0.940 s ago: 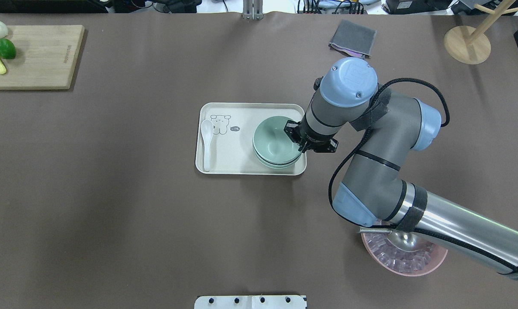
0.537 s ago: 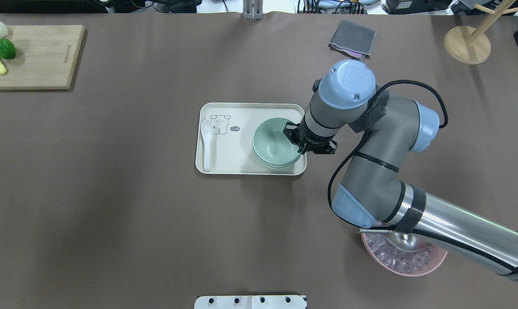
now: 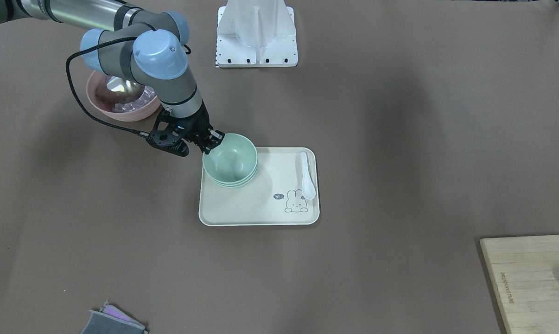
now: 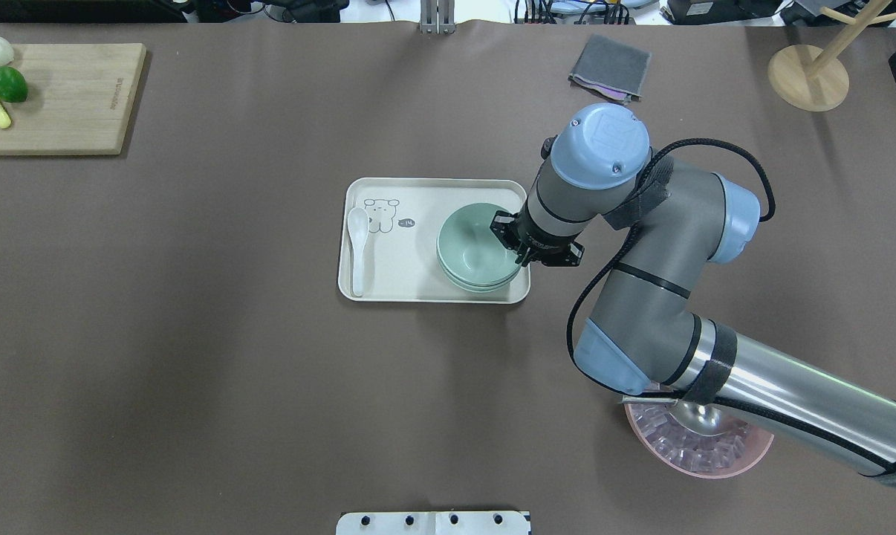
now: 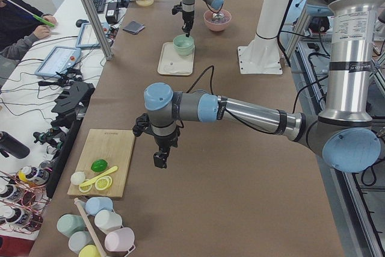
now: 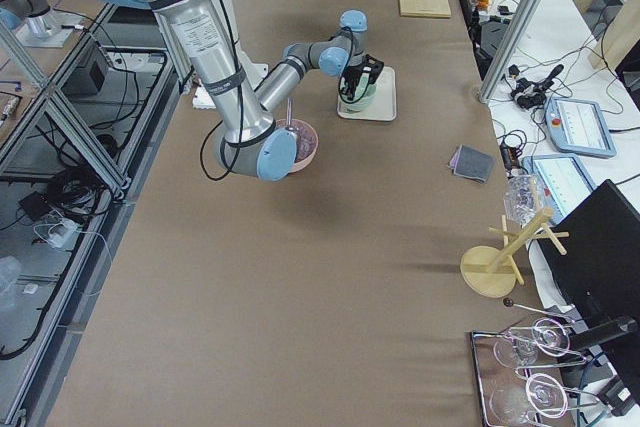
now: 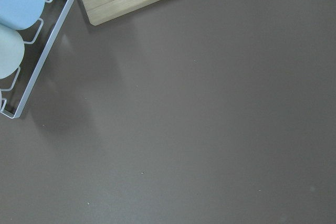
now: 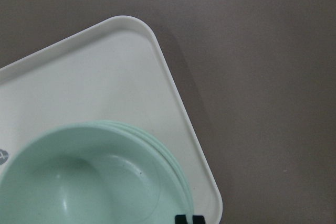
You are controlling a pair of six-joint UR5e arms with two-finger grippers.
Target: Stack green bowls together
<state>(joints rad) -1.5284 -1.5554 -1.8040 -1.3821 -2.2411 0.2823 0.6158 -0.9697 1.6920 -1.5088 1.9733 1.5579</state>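
Three pale green bowls sit nested in one stack on the right part of the cream tray; they also show in the front view and the right wrist view. My right gripper stands at the stack's right rim, its tips close together on the top bowl's edge. My left gripper hangs over bare table near the cutting board, far from the tray. It shows only in the left side view, so I cannot tell whether it is open or shut.
A white spoon lies on the tray's left side. A pink bowl with a metal scoop sits under my right arm. A cutting board with fruit, a grey cloth and a wooden stand lie along the far edge.
The right gripper and the top green bowl have sunk slightly, and the bowl has settled lower into the stack. In the last half second nothing has visibly moved.
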